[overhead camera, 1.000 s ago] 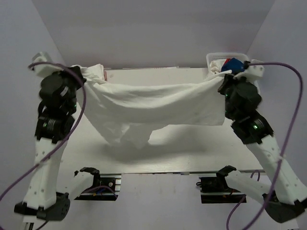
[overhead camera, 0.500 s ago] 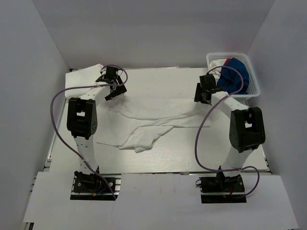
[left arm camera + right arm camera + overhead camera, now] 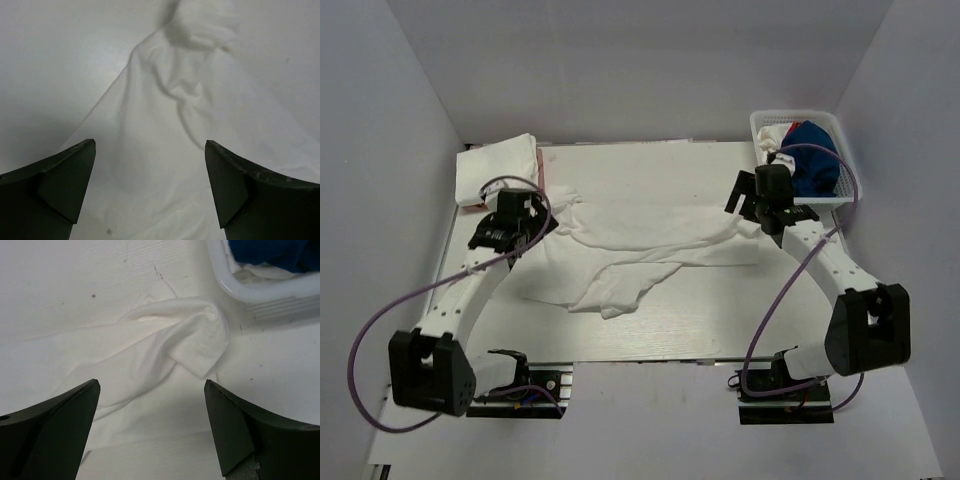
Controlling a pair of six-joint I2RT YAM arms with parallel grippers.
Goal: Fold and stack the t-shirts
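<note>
Hovering, we have our left fingers (image 3: 55, 190) and right fingers (image 3: 50, 430) spread wide, empty, the white t-shirt (image 3: 650, 235) crumpled on the bench (image 3: 720, 310) beneath them.

Plain white t-shirt (image 3: 650, 228) on a pale table (image 3: 720, 310); royal blue t-shirt (image 3: 817, 165) in white basket (image 3: 800, 115).

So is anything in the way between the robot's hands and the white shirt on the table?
No, nothing visible. The left hand and right hand are both open, right over the two ends of the shirt, with only cloth under them.
</note>
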